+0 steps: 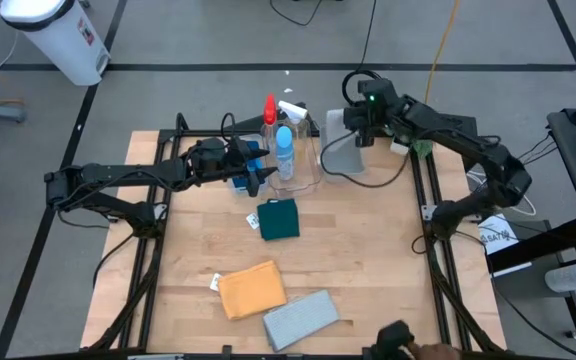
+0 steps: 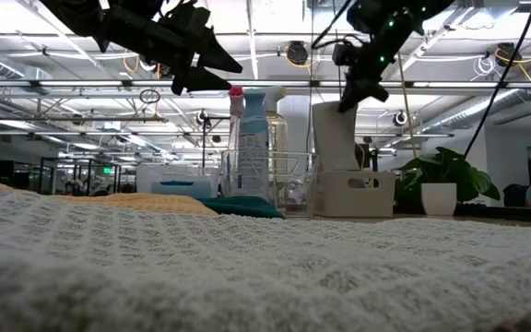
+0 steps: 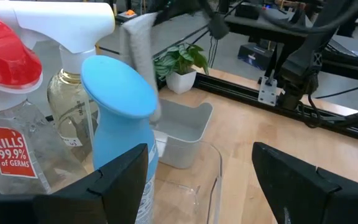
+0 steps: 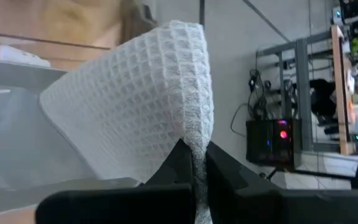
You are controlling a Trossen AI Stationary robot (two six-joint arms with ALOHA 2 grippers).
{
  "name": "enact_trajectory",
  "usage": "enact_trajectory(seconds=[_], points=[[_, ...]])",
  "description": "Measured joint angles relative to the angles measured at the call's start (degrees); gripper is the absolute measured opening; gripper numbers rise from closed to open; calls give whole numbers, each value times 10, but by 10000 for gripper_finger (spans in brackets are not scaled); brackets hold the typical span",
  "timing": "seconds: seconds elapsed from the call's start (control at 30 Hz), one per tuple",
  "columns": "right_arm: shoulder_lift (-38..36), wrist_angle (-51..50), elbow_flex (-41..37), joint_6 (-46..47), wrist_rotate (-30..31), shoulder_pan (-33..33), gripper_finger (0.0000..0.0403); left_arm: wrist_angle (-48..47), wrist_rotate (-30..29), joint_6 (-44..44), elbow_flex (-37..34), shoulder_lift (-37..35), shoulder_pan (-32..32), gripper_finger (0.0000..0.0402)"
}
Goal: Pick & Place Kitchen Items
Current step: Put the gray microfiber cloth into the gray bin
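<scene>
The right gripper (image 1: 360,137) hangs at about one o'clock on the surface (image 1: 368,260), its fingers (image 4: 219,177) pinched shut on one edge of a grey cloth (image 4: 135,106). The cloth (image 1: 343,152) droops from that pinch straight down into the grey bin (image 1: 340,158). Holding it by one edge lets the weight unfold it downward, so it should drop in without catching on the rim. In the low view it shows as a pale column (image 2: 333,134) standing in the bin (image 2: 353,194).

The left gripper (image 1: 258,172) is at about eleven o'clock, fingers (image 3: 114,186) spread wide and holding nothing. It is level with the bottles in the clear bin (image 1: 303,150): a blue bottle (image 1: 284,152) nearest it, a red one (image 1: 269,112) and a white one (image 1: 290,108) behind. From its wrist view the blue cap (image 3: 118,86) sits just off one finger. That suggests it has either just let go or is lined up to take hold; which, I cannot tell.

Out on the open surface lie a green cloth (image 1: 280,219) near the centre, an orange cloth (image 1: 251,290) at seven o'clock and a second grey cloth (image 1: 301,319) at six o'clock, all flat, the last two close together but not stacked, so each can be taken singly. A blue sponge (image 1: 246,168) shows partly hidden under the left gripper. A plant (image 2: 445,175) stands beyond the grey bin.
</scene>
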Motion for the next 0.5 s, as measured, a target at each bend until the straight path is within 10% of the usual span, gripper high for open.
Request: enact_trajectory(seconds=[0.5], points=[[66,46,-15,85,-30,-34,0,0,0,0,0,0,0,287]])
